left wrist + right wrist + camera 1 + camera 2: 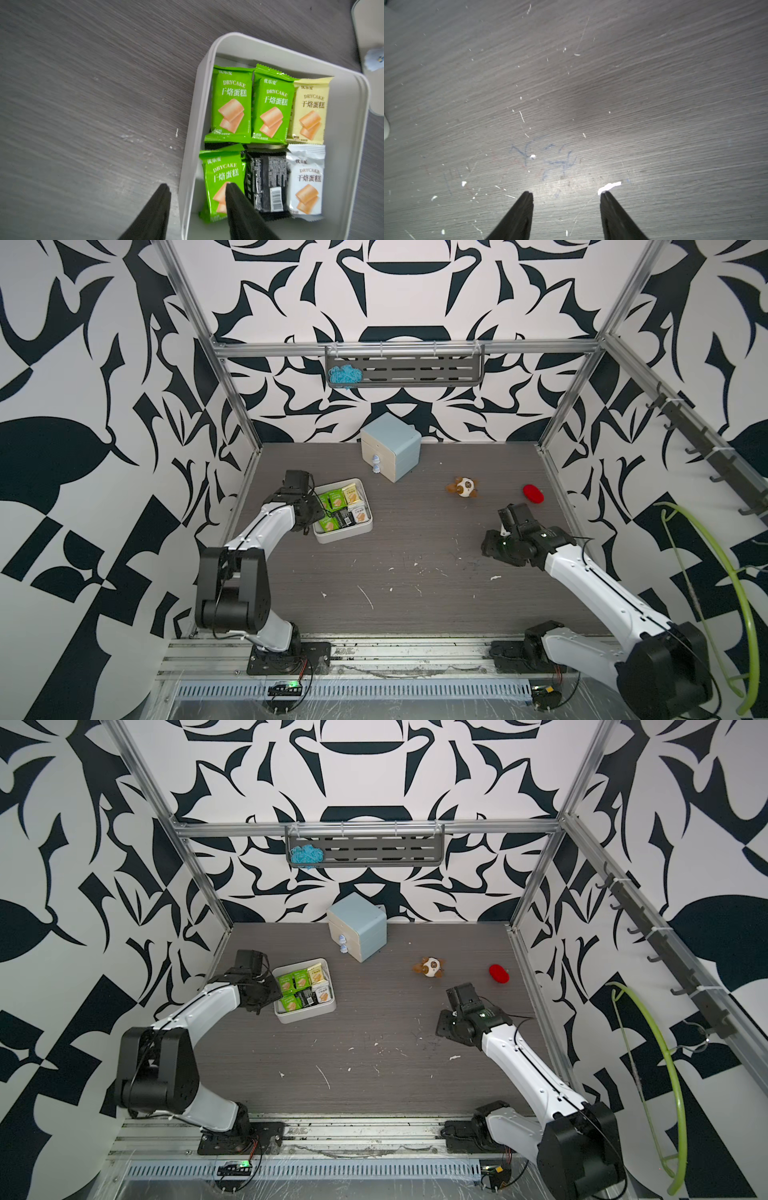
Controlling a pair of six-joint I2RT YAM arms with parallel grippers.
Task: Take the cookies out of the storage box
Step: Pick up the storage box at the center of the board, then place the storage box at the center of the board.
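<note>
We find the left gripper (197, 186) poised astride the left wall of the storage box (194, 116), fingers parted and clasping nothing, one outside above the table (83, 104), one inside over a green packet (218, 172), seemingly placed to close on that packet or on the wall; the cookies (270, 108) all lie in the box, six showing in two rows, at the table's left. The right gripper (565, 194) hangs over bare table well to the right, fingers apart and empty; we judge it keeps clear of the unloading.
</note>
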